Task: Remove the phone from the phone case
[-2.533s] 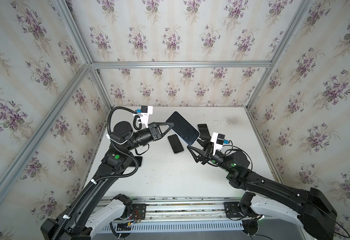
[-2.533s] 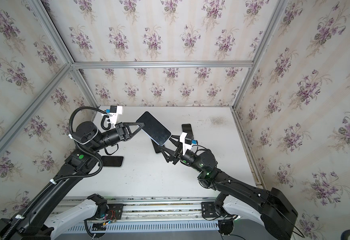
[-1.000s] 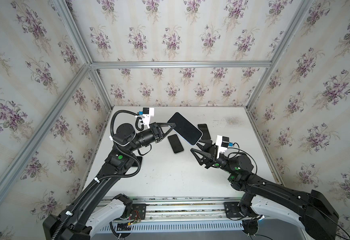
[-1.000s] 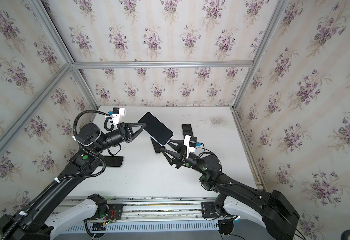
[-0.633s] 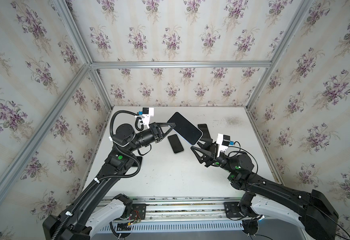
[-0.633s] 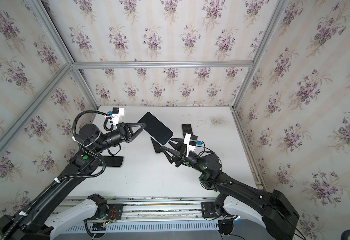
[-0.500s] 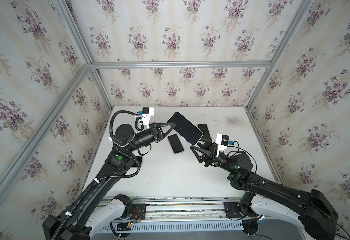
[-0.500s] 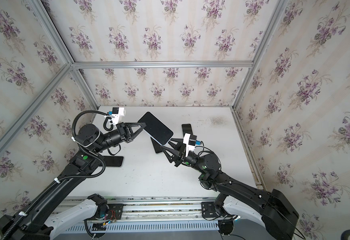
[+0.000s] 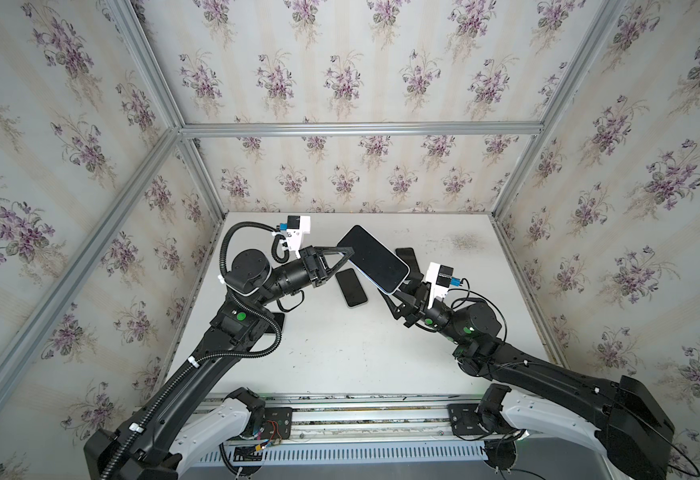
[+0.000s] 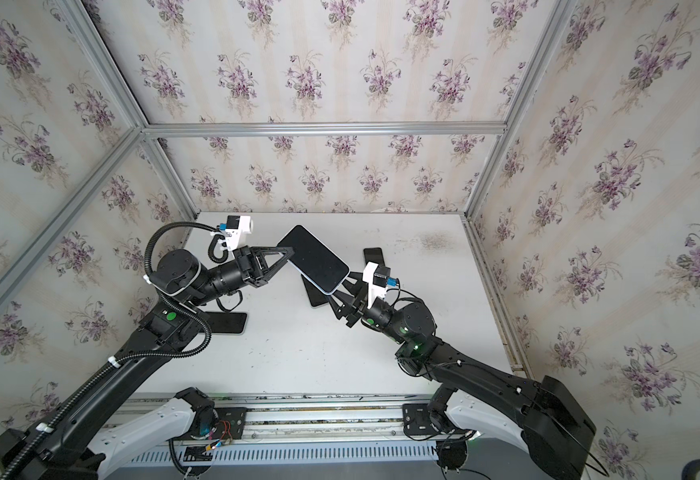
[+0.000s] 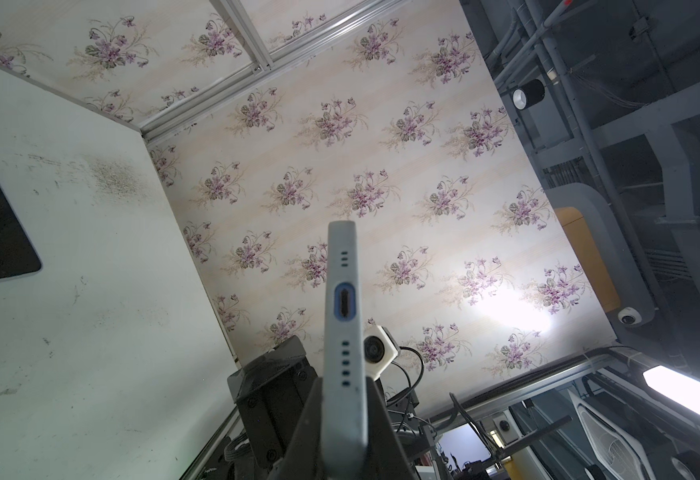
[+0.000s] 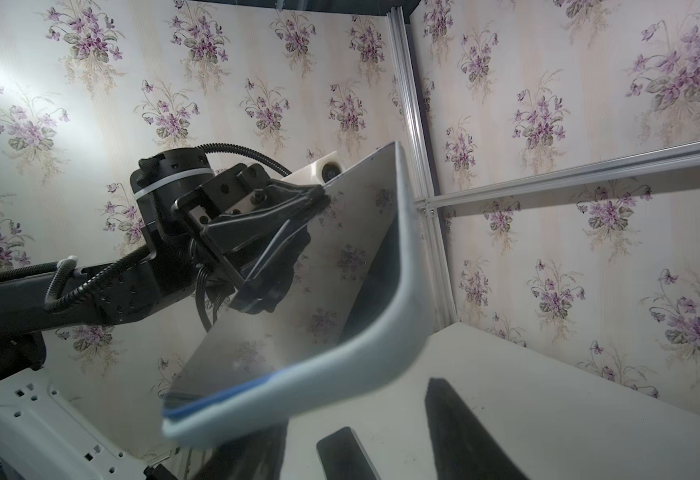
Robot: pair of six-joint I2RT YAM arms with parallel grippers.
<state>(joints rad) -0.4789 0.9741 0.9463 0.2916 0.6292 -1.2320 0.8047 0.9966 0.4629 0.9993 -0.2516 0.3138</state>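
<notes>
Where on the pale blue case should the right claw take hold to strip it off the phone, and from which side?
Probably the case lip at the free short end, where it appears to bow away from the phone glass. Come from the right arm's side, opposite the left claw clamping the far end.

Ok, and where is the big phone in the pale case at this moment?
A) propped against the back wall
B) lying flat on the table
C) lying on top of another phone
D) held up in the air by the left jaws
D: in both top views the left jaws are shut on one short end of the phone, which hangs tilted above the table.
</notes>
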